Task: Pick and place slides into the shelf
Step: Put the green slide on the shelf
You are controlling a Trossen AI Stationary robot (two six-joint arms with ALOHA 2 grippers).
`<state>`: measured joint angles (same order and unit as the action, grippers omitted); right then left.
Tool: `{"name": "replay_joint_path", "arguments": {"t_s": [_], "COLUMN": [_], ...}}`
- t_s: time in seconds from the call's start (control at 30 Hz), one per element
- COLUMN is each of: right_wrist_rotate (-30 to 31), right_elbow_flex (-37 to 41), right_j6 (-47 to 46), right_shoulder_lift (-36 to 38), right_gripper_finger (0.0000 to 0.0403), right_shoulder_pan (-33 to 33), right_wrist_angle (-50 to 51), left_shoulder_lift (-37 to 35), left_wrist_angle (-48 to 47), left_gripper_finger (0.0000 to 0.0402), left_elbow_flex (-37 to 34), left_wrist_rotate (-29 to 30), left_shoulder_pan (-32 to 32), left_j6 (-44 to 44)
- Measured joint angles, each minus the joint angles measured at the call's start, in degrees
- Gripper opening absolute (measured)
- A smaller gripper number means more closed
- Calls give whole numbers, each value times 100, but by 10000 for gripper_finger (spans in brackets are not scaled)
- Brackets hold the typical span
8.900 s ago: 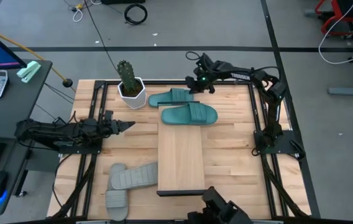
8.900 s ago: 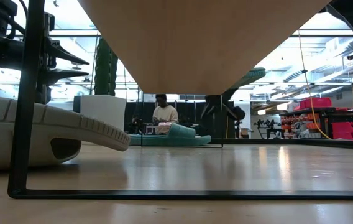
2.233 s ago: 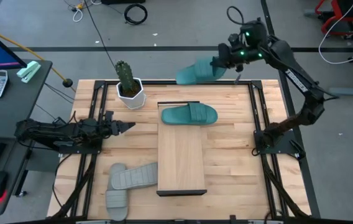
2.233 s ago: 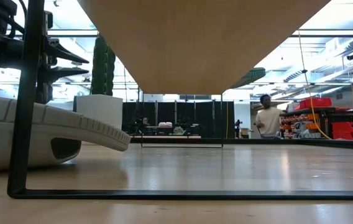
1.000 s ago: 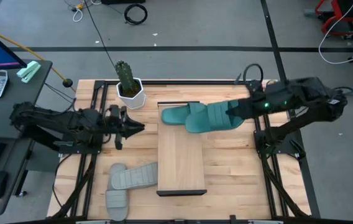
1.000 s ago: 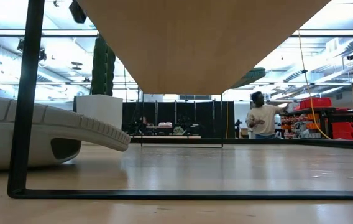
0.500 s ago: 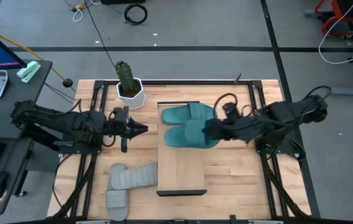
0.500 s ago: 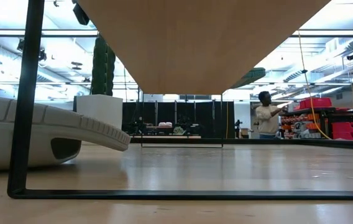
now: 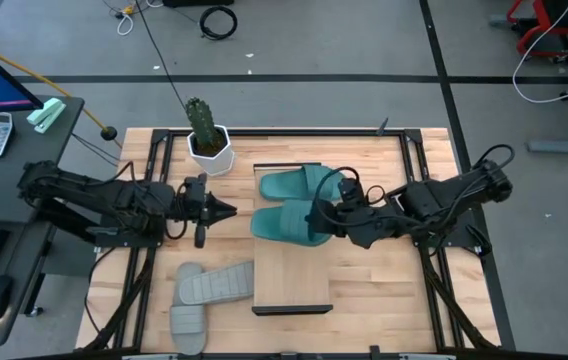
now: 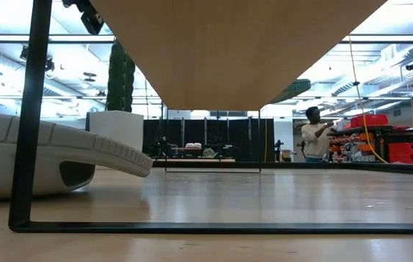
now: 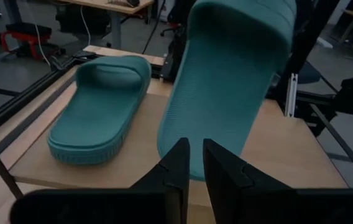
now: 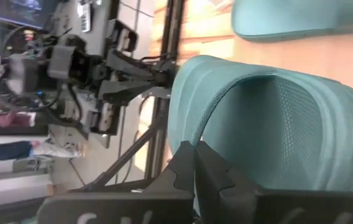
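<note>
One teal slide (image 9: 304, 183) (image 11: 99, 109) lies sole down on the far end of the pale wooden shelf (image 9: 291, 275). My right gripper (image 9: 326, 219) (image 12: 193, 149) is shut on the second teal slide (image 9: 282, 222) (image 11: 226, 87), just on the near side of the first. My left gripper (image 9: 229, 209) (image 11: 195, 152) hovers left of the shelf, pointing at the held slide. Its fingers are shut to a narrow slit and hold nothing. Two grey slides (image 9: 214, 283) (image 9: 186, 322) lie on the table by the shelf's near left corner. My right gripper pinches the teal slide at the rim of its strap (image 12: 184, 129); the fingers cover the exact spot. They come from the table's right, slanting down. The slide is tilted, its footbed (image 11: 220, 106) facing my left arm. I cannot tell whether its low end touches the shelf.
A potted cactus (image 9: 207, 135) (image 10: 121, 76) stands at the far left of the table. The shelf's near half (image 9: 291, 290) is bare. In the low view a grey slide (image 10: 46, 160) fills the left, and a person (image 10: 313, 135) stands far back in the room.
My right gripper has carried the teal slide up and toward the table's near edge. It has gone from beside the first slide's right end to over the shelf alongside it, rolling its wrist. The slide now reaches past the shelf's left edge.
</note>
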<state>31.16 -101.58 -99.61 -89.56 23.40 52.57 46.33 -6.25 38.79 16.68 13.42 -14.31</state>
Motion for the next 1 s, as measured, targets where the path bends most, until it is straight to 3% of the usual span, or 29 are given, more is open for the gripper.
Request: {"name": "replay_joint_path", "arguments": {"t_s": [0.17, 0.33, 0.63, 1.0], "right_wrist_rotate": [166, 406, 852, 782], "right_elbow_flex": [105, 602, 3223, 5341], "right_j6": [-373, -418, 154, 349], "right_shoulder_lift": [19, 266, 1319, 3063], "right_gripper_finger": [0, 0, 0, 0], "right_shoulder_pan": [245, 507, 645, 638], "right_wrist_angle": [198, -384, -3932, -4972], "left_shoulder_lift": [0, 0, 0, 0], "left_wrist_angle": [-60, -132, -122, -90], "left_gripper_finger": [48, 50, 46, 44], "left_elbow_flex": [0, 0, 0, -2], "left_wrist_rotate": [-2, -2, 2, 21], "left_shoulder_pan": [100, 110, 101, 100], "left_j6": [-2, -4, -217, -482]}}
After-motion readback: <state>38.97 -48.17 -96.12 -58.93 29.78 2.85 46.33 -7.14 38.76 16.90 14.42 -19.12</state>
